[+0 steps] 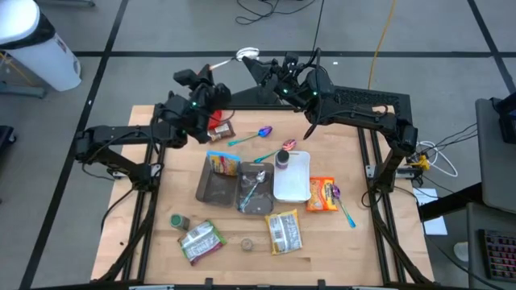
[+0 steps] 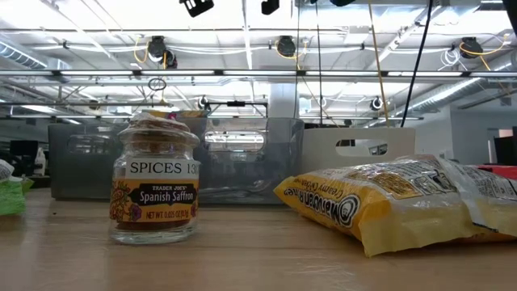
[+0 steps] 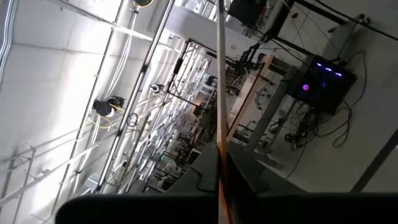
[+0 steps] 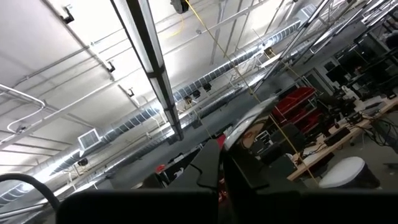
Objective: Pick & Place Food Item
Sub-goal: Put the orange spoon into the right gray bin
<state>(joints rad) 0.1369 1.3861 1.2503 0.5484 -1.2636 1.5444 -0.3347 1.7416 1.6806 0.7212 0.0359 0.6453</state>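
Note:
Both arms are raised over the far part of the table. Between them hangs a thin spoon. It looks white from above and shiny silver with red (image 4: 249,127) in the right wrist view. The left wrist view shows it edge-on as a narrow brown-orange line (image 3: 219,118). My left gripper (image 1: 218,72) is shut on the spoon's handle. My right gripper (image 1: 261,66) is shut on its bowl end. Both sets of fingers point slightly upward, toward each other. My left gripper pinches the spoon between its two fingers, and the spoon's handle (image 3: 220,155) runs straight out of the shut gap. The spoon is lifted clear of the table. My right gripper pinches the spoon's other end (image 4: 231,144) between its two fingers. The spoon's bowl stands out past the fingertips, curved and clear of the table.
Two dark trays (image 1: 216,190) (image 1: 266,201) and a white tray (image 1: 292,187) lie mid-table. Around them are a red packet (image 1: 219,127), a teal spoon (image 1: 251,136), an orange packet (image 1: 322,195), a saffron jar (image 2: 153,182) and a yellow bag (image 2: 388,202).

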